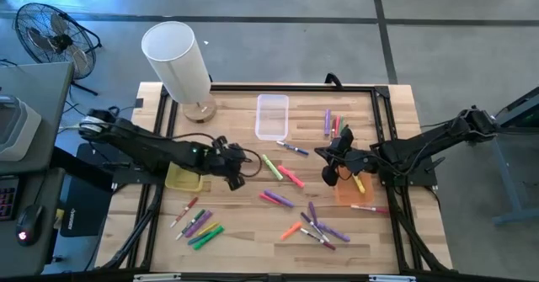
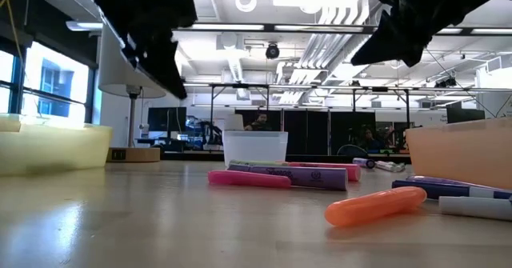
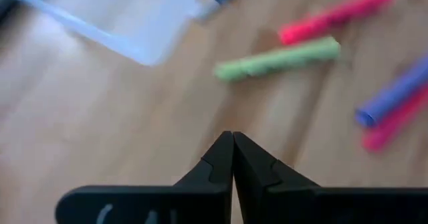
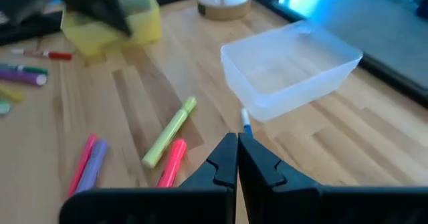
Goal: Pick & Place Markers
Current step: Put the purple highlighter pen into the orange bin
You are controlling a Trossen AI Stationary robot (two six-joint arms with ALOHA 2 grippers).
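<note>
Markers in purple, green, pink, red and orange lie flat in loose groups on the wooden table: near left (image 1: 198, 223), middle (image 1: 278, 172), near right (image 1: 316, 227) and far right (image 1: 331, 122). My left gripper (image 1: 242, 174) hovers shut and empty over bare wood left of the middle group. A green marker (image 3: 277, 60) and a pink one (image 3: 334, 15) lie beyond its tips (image 3: 232, 140). My right gripper (image 1: 322, 154) hangs shut and empty right of the middle group. Past its tips (image 4: 237, 140) lie a blue-ended marker (image 4: 246, 120) and a yellow-green one (image 4: 170, 132).
A clear bin (image 1: 272, 116) stands at the far middle, a yellow bin (image 1: 183, 178) under my left arm and an orange bin (image 1: 352, 189) under my right arm. A white cylinder on a wooden base (image 1: 178, 63) stands at the far left. A black frame edges the table.
</note>
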